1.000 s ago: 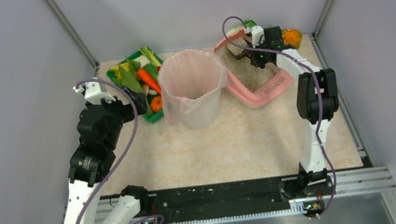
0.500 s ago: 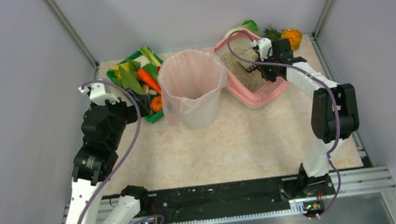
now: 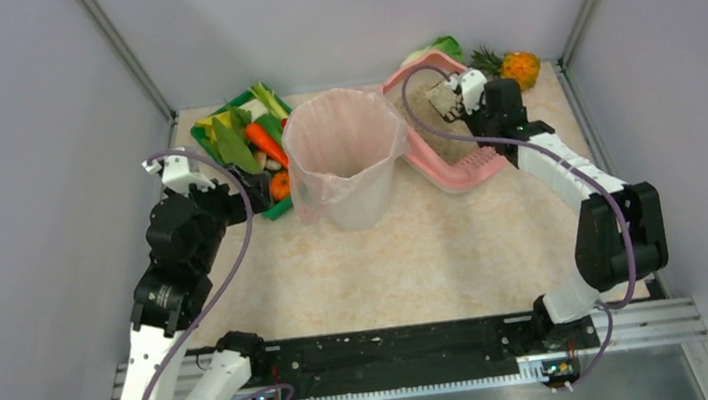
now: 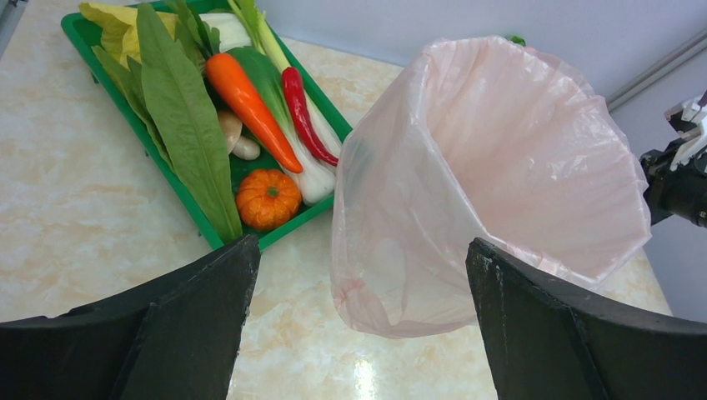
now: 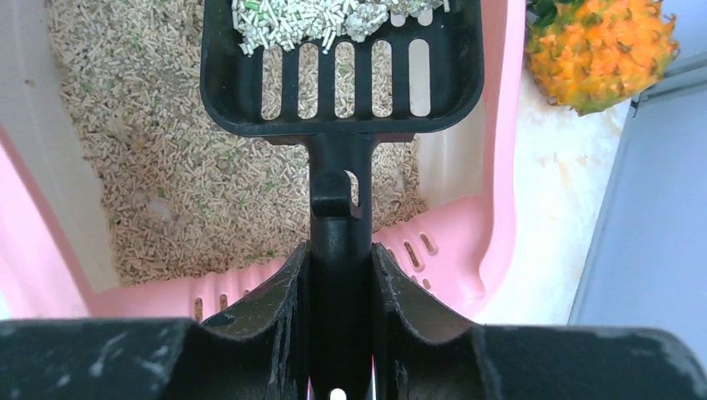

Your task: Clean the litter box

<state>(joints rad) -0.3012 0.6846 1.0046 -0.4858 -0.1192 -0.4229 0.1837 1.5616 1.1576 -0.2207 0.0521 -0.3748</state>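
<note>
Your table (image 3: 437, 261) carries everything at its far end, within both arms' reach. The pink-lined bin (image 3: 354, 195) stands upright in the middle, mouth open, probably so that waste from either side has a short trip into it. The litter box (image 3: 448, 177) sits just to its right at the far right of the table. It looks tipped or pressed against the bin, with its slotted lip towards you and grey-beige litter inside. The green tray (image 4: 288, 227) of vegetables lies on the bin's other side and seems to have no part in this job.

Your right gripper (image 5: 340, 275) is clamped narrow on the handle of the black scoop (image 5: 342, 137). It holds the scoop level over the litter, so loose grains can fall through the slots while the pale clumps (image 5: 333, 17) stay on the blade. Your left gripper (image 4: 360, 258) holds nothing, its jaws spread as wide as they go. It faces the bin from the near left, perhaps to steady it when the scoop arrives. The pineapple (image 5: 604, 46) rests on the table just beyond the box's far right corner.

Counted:
- two arms
- one bin
- one litter box
- one green tray
- one scoop with one heap of clumps
- one pineapple
- one carrot (image 4: 250, 96), one red chilli (image 4: 300, 104) and one small pumpkin (image 4: 267, 198) in the tray
- several leafy greens that you cannot tally exactly
</note>
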